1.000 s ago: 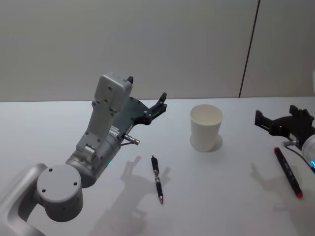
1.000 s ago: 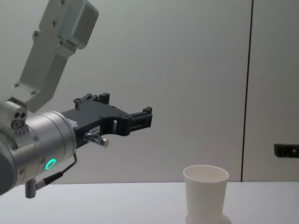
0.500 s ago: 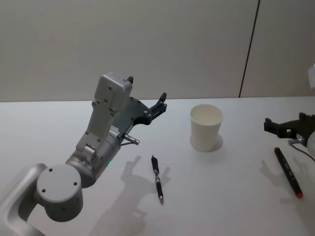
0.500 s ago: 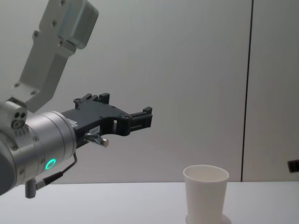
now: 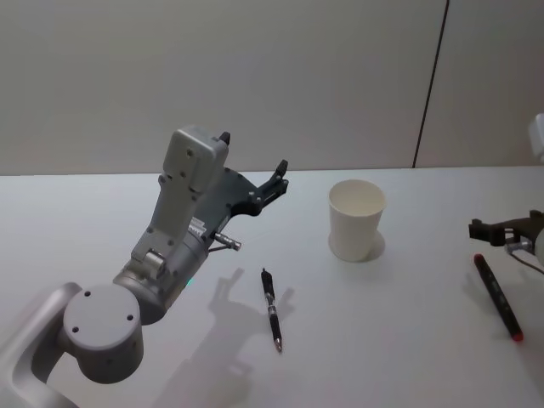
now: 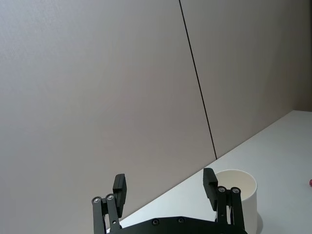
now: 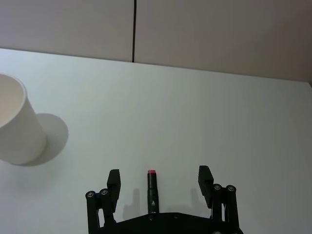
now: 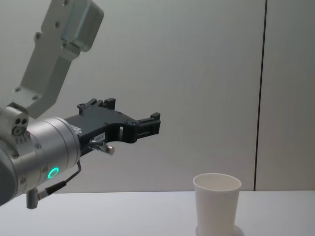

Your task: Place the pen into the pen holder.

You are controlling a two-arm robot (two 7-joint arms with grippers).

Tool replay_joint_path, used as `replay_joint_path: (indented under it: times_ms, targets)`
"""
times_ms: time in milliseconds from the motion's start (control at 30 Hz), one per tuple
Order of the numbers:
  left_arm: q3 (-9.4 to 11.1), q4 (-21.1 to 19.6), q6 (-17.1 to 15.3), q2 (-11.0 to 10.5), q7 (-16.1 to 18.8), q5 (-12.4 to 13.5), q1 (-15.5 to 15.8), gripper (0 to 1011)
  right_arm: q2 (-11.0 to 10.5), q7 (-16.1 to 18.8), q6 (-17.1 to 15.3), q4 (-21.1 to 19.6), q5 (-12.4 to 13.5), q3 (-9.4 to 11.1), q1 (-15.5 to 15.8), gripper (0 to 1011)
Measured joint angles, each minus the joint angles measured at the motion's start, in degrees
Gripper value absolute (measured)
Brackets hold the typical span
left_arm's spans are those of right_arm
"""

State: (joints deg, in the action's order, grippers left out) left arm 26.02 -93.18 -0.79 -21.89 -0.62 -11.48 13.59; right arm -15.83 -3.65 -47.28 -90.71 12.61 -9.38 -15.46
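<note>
The pen (image 5: 497,297), slim and black with a red tip, lies on the white table at the far right. In the right wrist view its red end (image 7: 151,172) sits between the spread fingers of my right gripper (image 7: 159,181), which is open and holds nothing. From the head, that right gripper (image 5: 491,228) hangs at the right edge, just beyond the pen's far end. The pen holder (image 5: 357,223) (image 8: 217,204) (image 7: 14,127), a white cup, stands upright and empty mid-table. My left gripper (image 5: 253,155) (image 6: 165,184) (image 8: 133,112) is open, raised in the air left of the cup.
A second black pen (image 5: 271,311) lies on the table in front of the left arm, left of the cup and nearer to me. A grey wall with a dark vertical seam (image 5: 431,85) stands behind the table.
My right gripper has drawn back to the right and towards me, leaving the chest view. The left arm, both pens and the cup have stayed put.
</note>
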Motion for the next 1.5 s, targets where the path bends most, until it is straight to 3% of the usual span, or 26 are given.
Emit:
replay_joint_path:
  times_ms: [400,833,1500]
  targets:
    - [0.00,0.00,0.00,0.00,0.00,0.00,0.00,999,1.32,0.39,-3.20,7.62,-1.99,0.32,-4.38,1001]
    - [0.00,0.00,0.00,0.00,0.00,0.00,0.00,1000,2.69,1.91,-3.73,15.77,-4.30,-0.04,-8.33,1001]
    - [0.00,0.00,0.00,0.00,0.00,0.00,0.00,1000,4.80,3.19,-3.38,23.00,-3.56,-0.43,-10.89,1001]
